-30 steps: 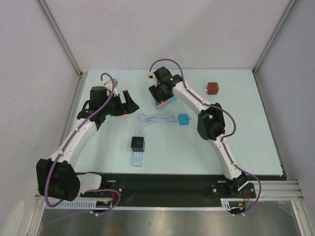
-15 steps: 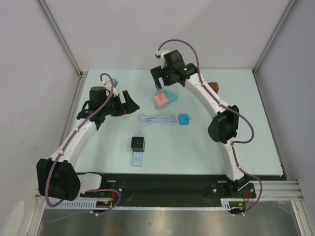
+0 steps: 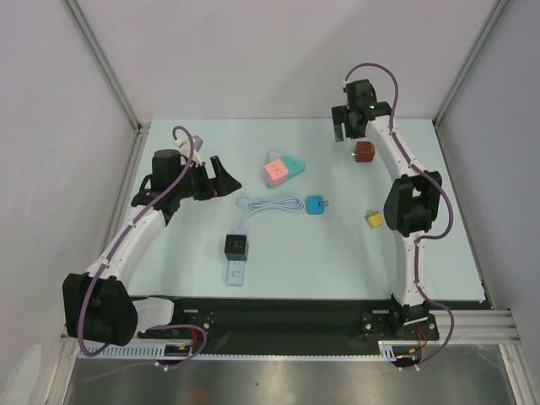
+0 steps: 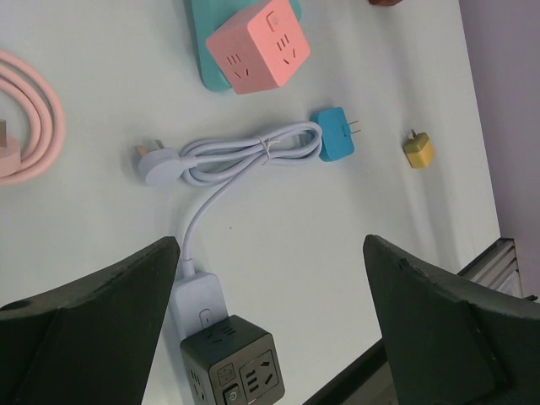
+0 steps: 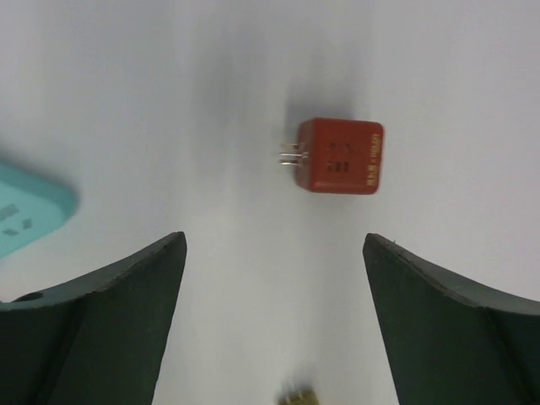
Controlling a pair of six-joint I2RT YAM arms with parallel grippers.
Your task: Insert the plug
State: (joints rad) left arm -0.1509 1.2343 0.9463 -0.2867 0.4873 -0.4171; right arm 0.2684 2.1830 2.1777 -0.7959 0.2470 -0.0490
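A red plug (image 3: 364,152) lies at the back right, its prongs pointing left (image 5: 339,156). My right gripper (image 3: 344,131) hangs open just beside and above it (image 5: 274,240), holding nothing. A blue plug (image 3: 315,205) sits at the end of a coiled white cable (image 3: 270,204), and a yellow plug (image 3: 374,219) lies to the right. A pink cube socket (image 3: 275,172) rests on a teal base (image 3: 294,164). A black cube socket (image 3: 236,245) stands in front. My left gripper (image 3: 226,177) is open and empty, high above the black cube (image 4: 232,371) and the cable (image 4: 245,156).
A white power strip (image 3: 236,272) lies just in front of the black cube. A pink cable loop (image 4: 34,126) lies under the left arm. Grey walls close in the table at the back and both sides, and a black rail (image 3: 295,312) runs along the near edge.
My right gripper opened, left the pink and teal socket on the table, and swung to the back right beside the red plug. The left arm has not moved.
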